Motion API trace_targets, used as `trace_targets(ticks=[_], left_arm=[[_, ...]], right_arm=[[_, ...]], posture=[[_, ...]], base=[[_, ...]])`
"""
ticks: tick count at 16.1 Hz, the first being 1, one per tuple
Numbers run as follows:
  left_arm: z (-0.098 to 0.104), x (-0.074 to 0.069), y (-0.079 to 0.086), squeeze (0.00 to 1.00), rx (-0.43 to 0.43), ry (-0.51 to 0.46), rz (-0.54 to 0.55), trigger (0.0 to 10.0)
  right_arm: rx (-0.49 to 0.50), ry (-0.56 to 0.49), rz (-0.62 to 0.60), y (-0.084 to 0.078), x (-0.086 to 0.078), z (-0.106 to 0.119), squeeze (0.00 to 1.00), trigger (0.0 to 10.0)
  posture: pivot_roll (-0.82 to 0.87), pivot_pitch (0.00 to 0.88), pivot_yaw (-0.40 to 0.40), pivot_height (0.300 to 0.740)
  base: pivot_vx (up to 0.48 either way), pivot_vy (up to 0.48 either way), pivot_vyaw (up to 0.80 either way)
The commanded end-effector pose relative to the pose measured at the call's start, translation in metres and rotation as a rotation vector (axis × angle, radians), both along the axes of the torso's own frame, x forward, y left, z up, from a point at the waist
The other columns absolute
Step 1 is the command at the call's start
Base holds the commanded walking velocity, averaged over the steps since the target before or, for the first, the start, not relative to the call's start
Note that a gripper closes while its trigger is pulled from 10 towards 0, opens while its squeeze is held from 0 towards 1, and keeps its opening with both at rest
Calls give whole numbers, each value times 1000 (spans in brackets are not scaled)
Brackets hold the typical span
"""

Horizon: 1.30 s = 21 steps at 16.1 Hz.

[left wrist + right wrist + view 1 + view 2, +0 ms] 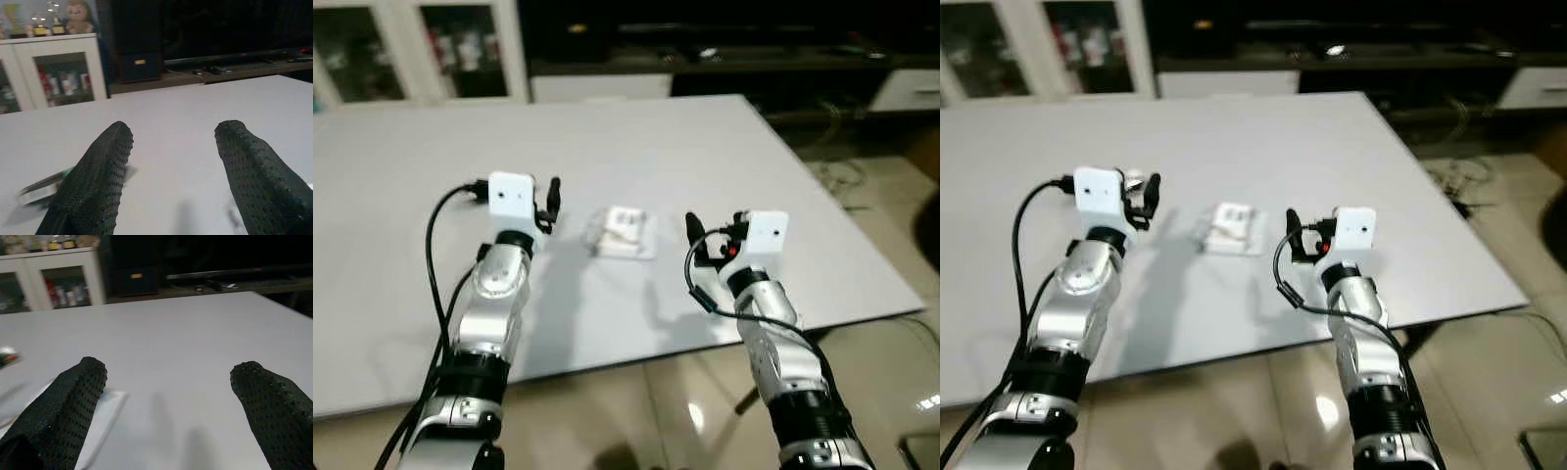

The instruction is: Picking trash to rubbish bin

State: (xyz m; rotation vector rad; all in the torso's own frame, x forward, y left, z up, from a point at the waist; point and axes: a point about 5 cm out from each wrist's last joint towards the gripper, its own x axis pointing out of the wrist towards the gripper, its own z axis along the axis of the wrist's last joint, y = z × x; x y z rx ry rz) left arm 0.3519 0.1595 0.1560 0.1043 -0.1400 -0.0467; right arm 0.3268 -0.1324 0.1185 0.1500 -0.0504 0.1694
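Observation:
Some white packaging (622,232) lies on the white table (636,137), between my two grippers. My left gripper (549,202) hovers just left of it, a little above the tabletop, open with nothing between its fingers (102,166). My right gripper (713,239) is just right of the packaging and slightly nearer me, also open and empty. In the right wrist view, a corner of the white packaging (102,421) shows beside one finger (73,396). A small flat scrap with green on it (41,188) lies on the table beyond the left gripper's fingers.
The table's right edge (862,245) runs diagonally over a glossy tiled floor (705,401) with cables (842,176) on it. A white glass-door cabinet (421,49) and a dark low bench (724,54) stand behind the table.

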Motion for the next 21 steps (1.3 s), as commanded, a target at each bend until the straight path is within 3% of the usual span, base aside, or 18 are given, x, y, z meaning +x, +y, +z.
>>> trace_targets(ticks=[1,9,15,18,21], left_arm=[[1,1,-6,0,6,4,-15,10000],[2,1,-6,0,5,3,-16,10000],[9,-3,-10,0,-52,-26,-100,10000],[15,-5,0,0,-109,-8,-163,10000],[10,-8,25,0,-109,76,-208,10000]], right_arm=[[3,5,-16,-5,0,1,0,10000],[6,6,-17,-6,-1,0,0,10000],[6,9,-12,-4,-1,-1,0,10000],[8,9,-7,-3,-1,-2,0,10000],[8,11,3,-1,-2,-3,0,10000]], posture=[[-22,64,-33,740],[-23,64,-32,740],[-19,49,-29,740],[-15,41,-27,740],[-12,32,-25,740]], base=[[480,0,0],[480,0,0],[0,0,0],[0,0,0],[0,0,0]])
